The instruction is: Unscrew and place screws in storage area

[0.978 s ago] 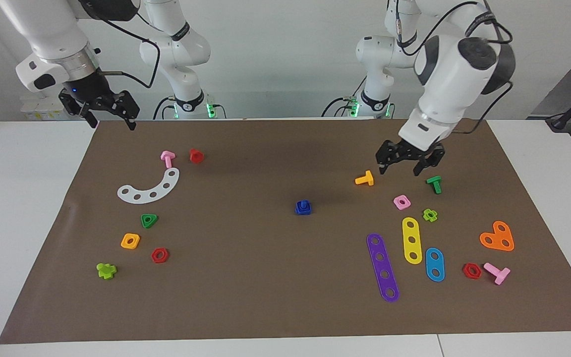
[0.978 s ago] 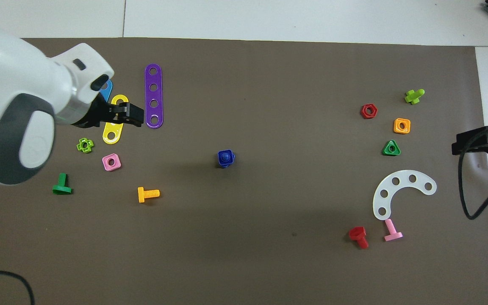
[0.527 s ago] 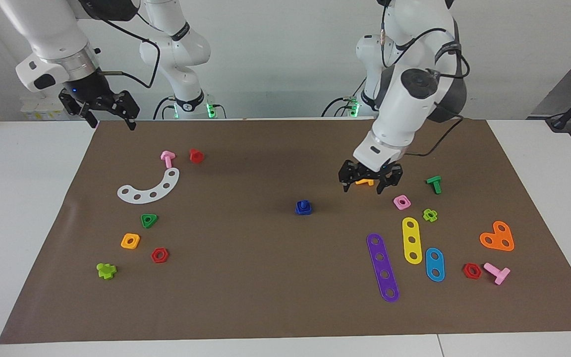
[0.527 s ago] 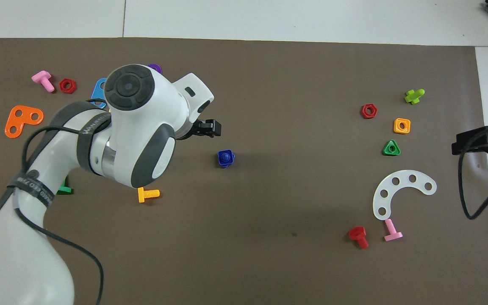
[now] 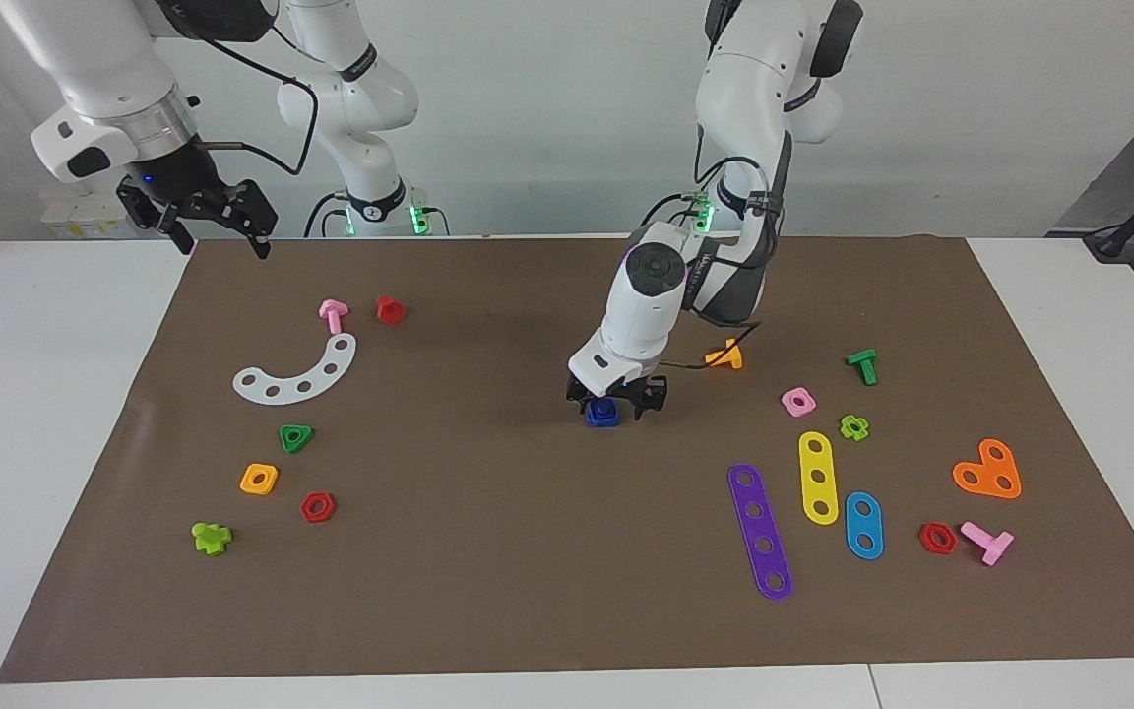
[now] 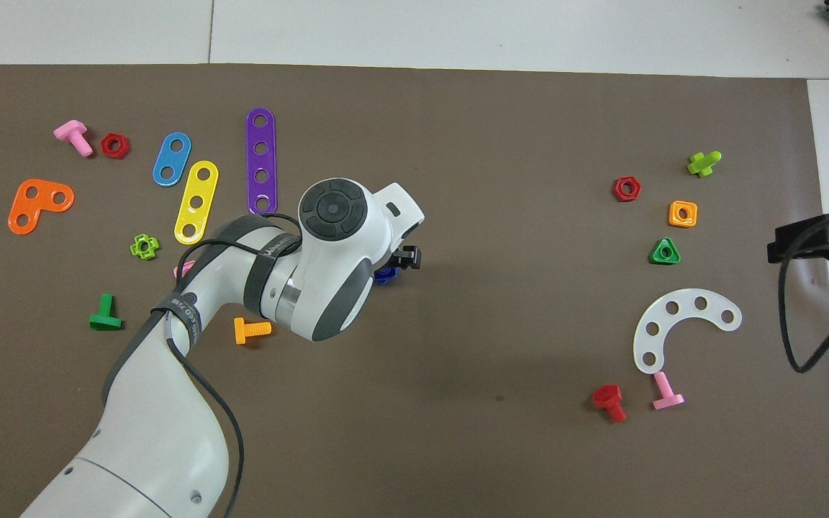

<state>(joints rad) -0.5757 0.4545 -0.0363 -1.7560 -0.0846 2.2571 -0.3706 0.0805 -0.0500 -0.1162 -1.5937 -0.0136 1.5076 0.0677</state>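
Note:
The dark-blue screw (image 5: 602, 414) stands upright in the middle of the brown mat (image 5: 488, 571). My left gripper (image 5: 616, 402) hangs low right over it, fingers spread, one on each side of the screw. I cannot tell whether they touch it. In the overhead view the left arm's wrist covers most of the screw (image 6: 386, 275), and only the gripper's tip (image 6: 404, 257) shows. My right gripper (image 5: 218, 234) waits, open and empty, above the mat's side edge at the right arm's end; it also shows in the overhead view (image 6: 781, 244).
An orange bolt (image 5: 724, 356), green bolt (image 5: 862, 365), pink nut (image 5: 797, 401) and purple (image 5: 760, 530), yellow and blue strips lie toward the left arm's end. A white arc plate (image 5: 296, 371), pink bolt (image 5: 333, 314), red bolt (image 5: 389, 309) and several nuts lie toward the right arm's end.
My left gripper has swung from near the yellow strip to the mat's middle and dropped around the blue screw. The right arm has not moved.

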